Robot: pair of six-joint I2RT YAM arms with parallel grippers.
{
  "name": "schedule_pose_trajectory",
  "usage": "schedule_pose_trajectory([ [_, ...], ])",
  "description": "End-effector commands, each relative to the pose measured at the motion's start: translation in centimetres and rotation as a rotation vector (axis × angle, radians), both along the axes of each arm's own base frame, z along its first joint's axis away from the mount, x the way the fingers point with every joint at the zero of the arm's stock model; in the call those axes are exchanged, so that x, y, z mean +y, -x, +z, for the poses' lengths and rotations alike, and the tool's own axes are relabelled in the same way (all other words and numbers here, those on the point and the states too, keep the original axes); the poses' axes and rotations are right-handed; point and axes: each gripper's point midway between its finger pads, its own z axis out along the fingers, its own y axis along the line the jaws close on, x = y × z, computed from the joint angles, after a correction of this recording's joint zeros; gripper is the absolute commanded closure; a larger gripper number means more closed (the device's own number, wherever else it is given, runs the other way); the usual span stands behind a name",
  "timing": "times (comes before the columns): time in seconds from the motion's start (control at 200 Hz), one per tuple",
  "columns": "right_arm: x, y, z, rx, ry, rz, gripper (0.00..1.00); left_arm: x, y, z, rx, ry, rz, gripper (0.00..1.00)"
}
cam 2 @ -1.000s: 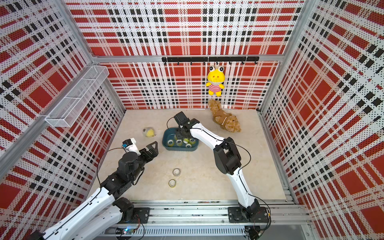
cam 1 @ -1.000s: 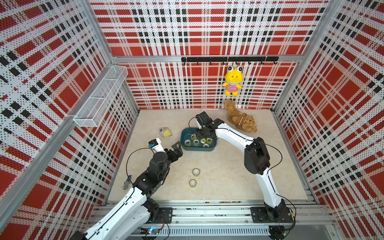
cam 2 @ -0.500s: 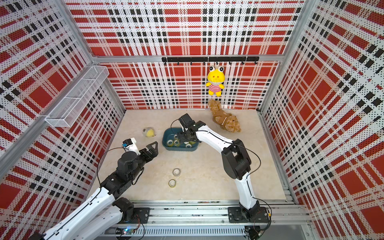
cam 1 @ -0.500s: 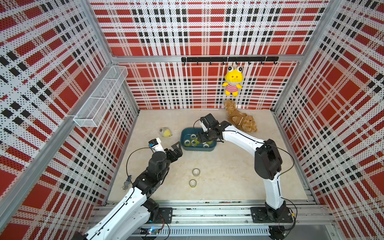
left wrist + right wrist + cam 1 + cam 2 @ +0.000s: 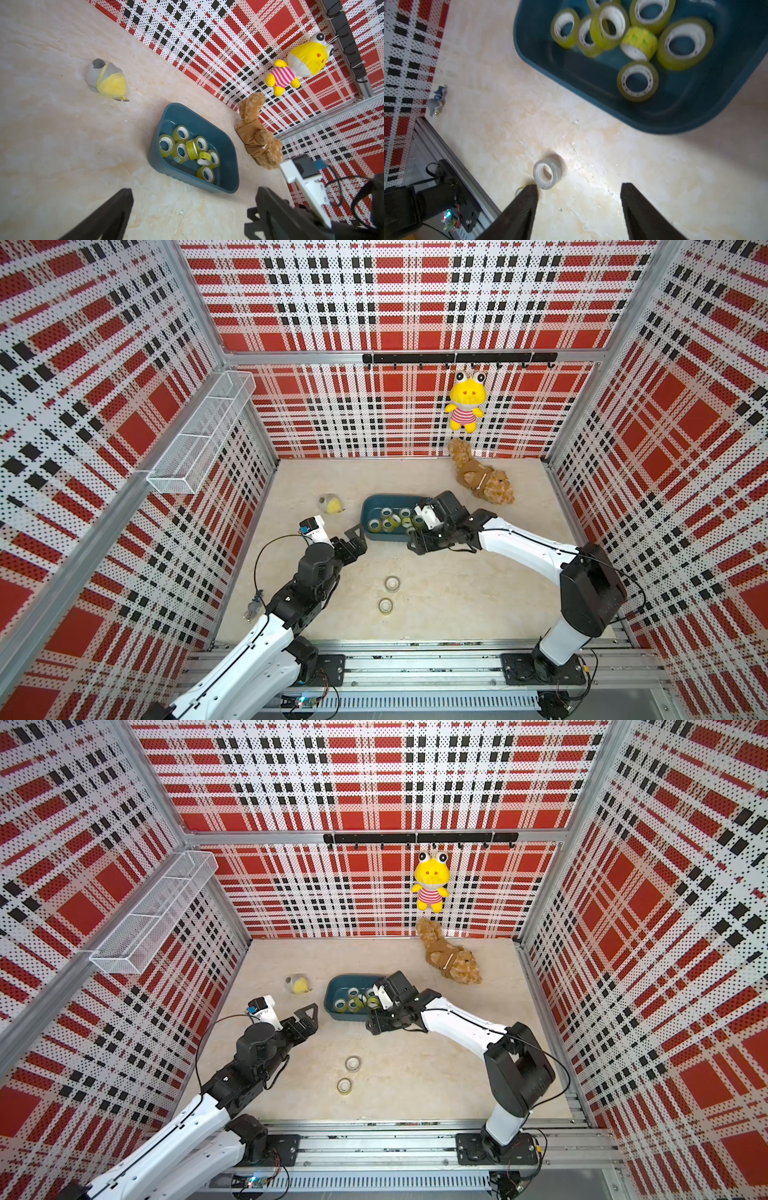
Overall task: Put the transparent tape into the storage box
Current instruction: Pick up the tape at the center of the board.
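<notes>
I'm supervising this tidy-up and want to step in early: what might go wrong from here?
The whitish roll and yellowish roll lie close together on the table; grabbing one may knock the other away.
The storage box is shallow and its piled rolls tilt; another dropped in may bounce out.
The left gripper and right gripper, both open, sit near the box's front and might collide.

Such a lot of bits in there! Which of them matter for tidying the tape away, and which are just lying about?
Part of the job:
storage box
tape rolls already inside it
two loose tape rolls on the table

Just lying about:
hanging yellow frog toy
brown teddy
small grey-and-yellow plush
white wire basket
</notes>
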Motion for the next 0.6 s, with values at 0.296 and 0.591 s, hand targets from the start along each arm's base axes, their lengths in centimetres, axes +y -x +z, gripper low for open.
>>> schedule_pose_trajectory([
  [0.296,0.1,3.9,-4.1,0.035,0.06,0.054,0.3,-1.2,0.3,0.4,-0.016,0.009,-0.016,0.01],
  [0.591,0.7,3.4,-6.9,0.009,0.204,0.032,0.33,-1.0,0.6,0.5,-0.025,0.009,-0.012,0.01],
])
